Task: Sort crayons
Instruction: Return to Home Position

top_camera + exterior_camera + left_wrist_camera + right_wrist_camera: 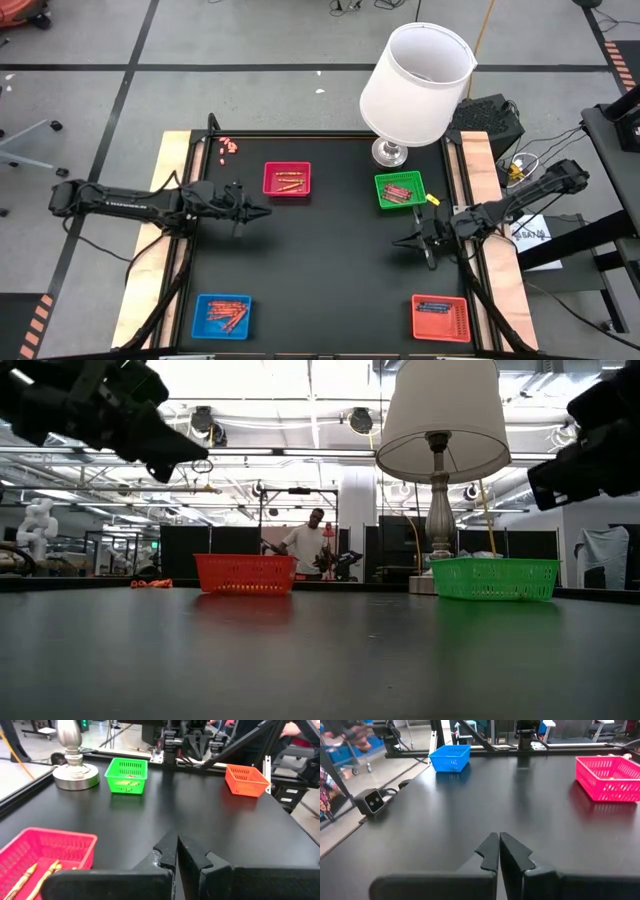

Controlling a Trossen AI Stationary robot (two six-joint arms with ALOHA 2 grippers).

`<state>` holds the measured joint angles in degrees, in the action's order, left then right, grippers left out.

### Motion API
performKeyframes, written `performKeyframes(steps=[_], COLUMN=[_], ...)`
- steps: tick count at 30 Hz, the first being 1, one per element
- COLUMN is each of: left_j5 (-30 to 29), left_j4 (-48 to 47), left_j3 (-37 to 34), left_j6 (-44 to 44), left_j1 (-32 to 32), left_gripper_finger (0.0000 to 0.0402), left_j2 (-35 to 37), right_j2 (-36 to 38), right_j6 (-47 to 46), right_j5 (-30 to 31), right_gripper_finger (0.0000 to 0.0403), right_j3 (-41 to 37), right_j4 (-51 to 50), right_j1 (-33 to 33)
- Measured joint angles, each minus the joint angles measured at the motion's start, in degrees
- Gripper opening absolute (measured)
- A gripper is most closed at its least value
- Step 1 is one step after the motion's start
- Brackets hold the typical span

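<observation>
To go home cleanly, we judged, each arm should lift first, then draw back toward its own edge of the frame. The left arm's dark two-finger gripper hung left of centre and the right arm's dark two-finger gripper right of centre, each with fingers pressed together on nothing. We counted four square plastic mesh trays, namely the pink-red tray, green tray, blue tray and orange tray, and one white-shaded lamp. The thin wax crayons lay inside the trays, with a few loose pink crayons at the upper left of the black mat; these were too small to count.

matt black table, meshed plastic baskets, shiny metal lamp base
</observation>
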<state>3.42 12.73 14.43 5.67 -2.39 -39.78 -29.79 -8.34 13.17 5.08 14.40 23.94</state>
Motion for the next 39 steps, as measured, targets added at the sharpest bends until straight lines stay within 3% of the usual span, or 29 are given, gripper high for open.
performKeyframes(steps=[5, 23, 39], left_j5=[0.0, -0.6, -1.4], left_j4=[0.0, -0.5, -14.5], left_j3=[-3.3, -12.4, -12.7], left_j6=[0.0, 1.6, 2.5], left_j1=[-1.1, -2.3, -2.3], left_gripper_finger=[0.0015, 0.0014, 0.0014], left_j2=[5.1, 23.5, 35.8], right_j2=[0.8, 5.0, 18.5], right_j6=[-1.6, -1.1, 2.5], right_j5=[0.1, 0.2, 0.0], right_gripper_finger=[0.0000, 0.0000, 0.0000], right_j3=[-3.2, -3.6, -3.6], right_j4=[4.6, 1.6, -5.4], right_j1=[0.0, -3.3, -5.9])
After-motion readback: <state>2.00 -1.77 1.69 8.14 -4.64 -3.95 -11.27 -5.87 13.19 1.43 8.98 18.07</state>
